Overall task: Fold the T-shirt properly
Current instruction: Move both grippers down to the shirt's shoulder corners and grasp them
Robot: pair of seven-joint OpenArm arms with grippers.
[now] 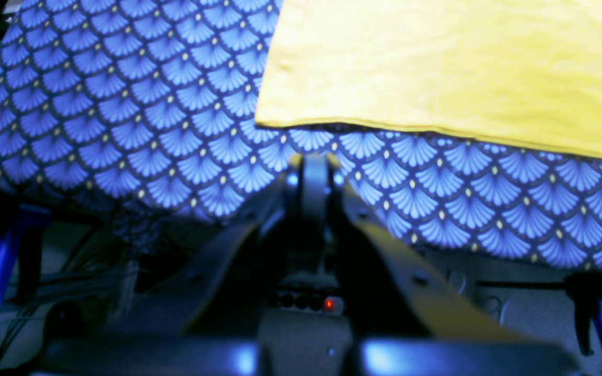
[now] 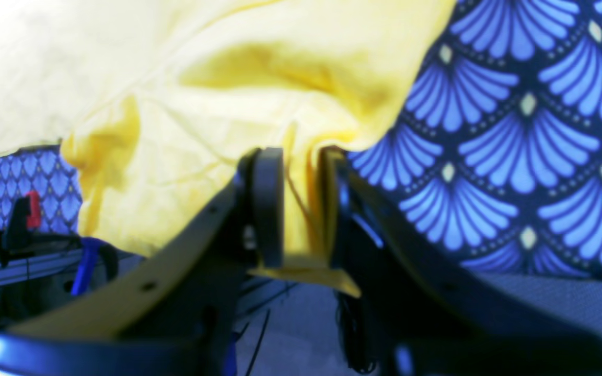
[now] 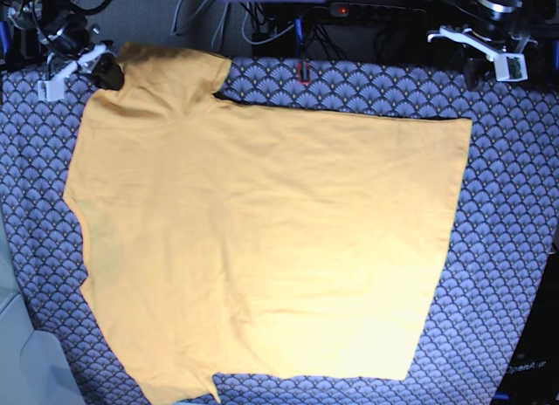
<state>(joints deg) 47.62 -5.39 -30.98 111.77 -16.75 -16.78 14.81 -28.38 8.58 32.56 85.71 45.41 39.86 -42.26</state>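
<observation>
**Shirt flat, one sleeve pinched**

Blue scallop cloth [image 3: 507, 204] covers tabletop w/ yellow shirt [image 3: 262, 239] spread flat. Right end effector [image 2: 301, 209] clamped on sleeve edge at far corner. Left end effector [image 1: 315, 169] pressed together, holding nothing, near hem. No readable text.

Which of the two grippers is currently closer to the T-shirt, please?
Right. The right gripper has a sleeve edge of the T-shirt between its fingers; the left gripper sits off the hem corner, apart from it, over the patterned cloth.
</observation>
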